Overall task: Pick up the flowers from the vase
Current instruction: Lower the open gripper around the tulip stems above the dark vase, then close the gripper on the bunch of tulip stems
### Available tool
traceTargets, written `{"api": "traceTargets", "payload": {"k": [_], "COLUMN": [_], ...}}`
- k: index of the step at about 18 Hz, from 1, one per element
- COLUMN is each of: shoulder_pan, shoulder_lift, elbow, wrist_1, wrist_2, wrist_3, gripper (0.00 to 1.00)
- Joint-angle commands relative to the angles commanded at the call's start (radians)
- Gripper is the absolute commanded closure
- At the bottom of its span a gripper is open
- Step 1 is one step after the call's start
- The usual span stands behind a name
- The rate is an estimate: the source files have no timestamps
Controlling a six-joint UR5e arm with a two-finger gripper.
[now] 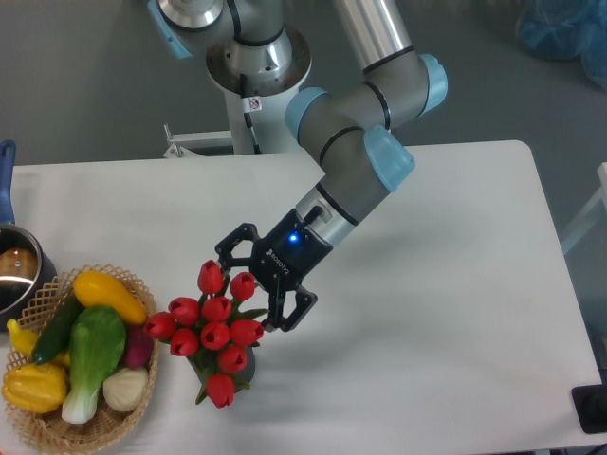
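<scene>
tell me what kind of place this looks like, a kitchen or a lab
Most likely a robot lab or test bench, not a kitchen: a robot arm bolted behind a plain white table, with staged props, namely tulips in a vase and a basket of vegetables.

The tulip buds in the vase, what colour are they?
Red, with green stems and leaves; the tulip buds show clearly in the fixed camera view, bunched above the dark vase.

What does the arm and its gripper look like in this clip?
A silver-grey tubular arm with light blue joint caps. The black two-finger gripper has open linkage fingers, small white lettering and a glowing blue light on its body.
</scene>
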Motion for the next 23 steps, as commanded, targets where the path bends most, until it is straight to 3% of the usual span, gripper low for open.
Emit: {"api": "traceTargets", "payload": {"k": [10,11,13,23], "shoulder_pan": [-0.023,-0.023,-0.023,-0.017], "shoulder_lift": [-0.026,-0.025,-0.026,-0.020], "elbow": [0.028,0.029,0.029,0.020], "wrist_1": [0.000,0.000,0.000,0.002], "wrist_2": [0.000,0.000,0.000,0.000], "wrist_3": [0.000,0.000,0.000,0.009], "gripper": [0.00,0.02,0.17,0.28]}}
